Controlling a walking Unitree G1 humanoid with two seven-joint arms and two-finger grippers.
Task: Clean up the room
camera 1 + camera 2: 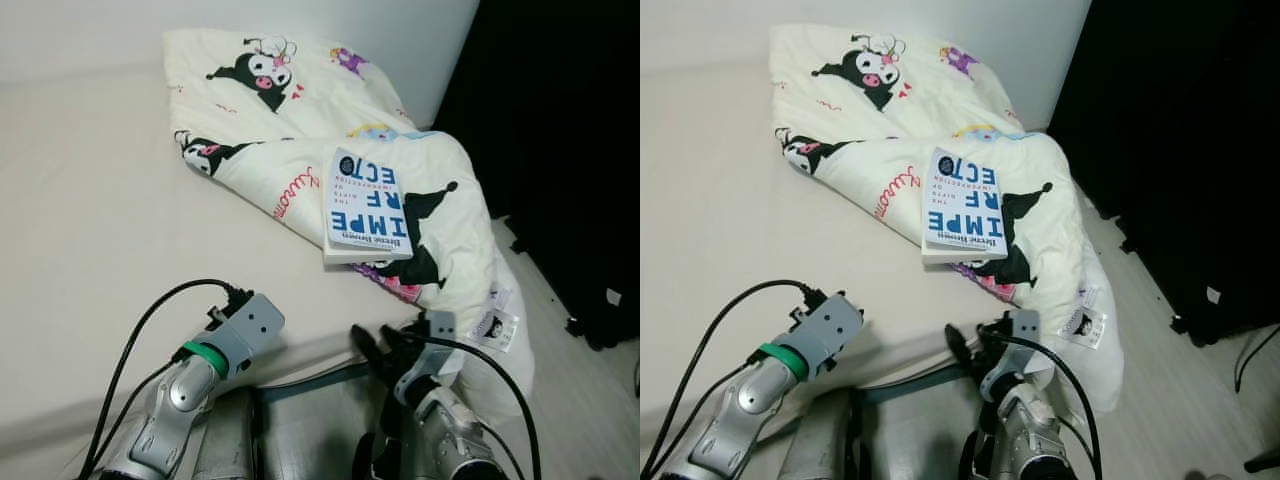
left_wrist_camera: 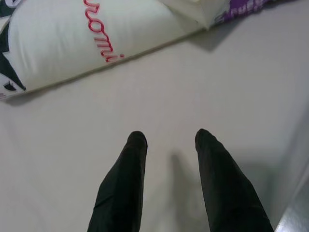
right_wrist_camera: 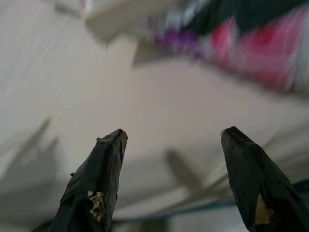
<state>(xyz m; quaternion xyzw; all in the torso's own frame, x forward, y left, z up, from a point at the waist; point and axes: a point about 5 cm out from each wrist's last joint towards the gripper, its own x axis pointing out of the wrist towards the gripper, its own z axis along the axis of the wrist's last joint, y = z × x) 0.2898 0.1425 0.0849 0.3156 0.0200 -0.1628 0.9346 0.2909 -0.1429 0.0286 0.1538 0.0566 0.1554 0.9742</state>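
We stand at the edge of the bed (image 1: 80, 250), both arms raised low over its near side. The book (image 1: 366, 207) lies face up on the crumpled blanket (image 1: 300, 130), its long axis running roughly from 12 to 6 o'clock. From our right gripper (image 3: 171, 140), whose fingers are spread wide apart, the book sits at about 12 o'clock, near. From our left gripper (image 2: 166, 137), fingers parted over bare sheet, it lies toward 1 o'clock and farther off. We judge the right arm the nearer one for lifting the book off the blanket.
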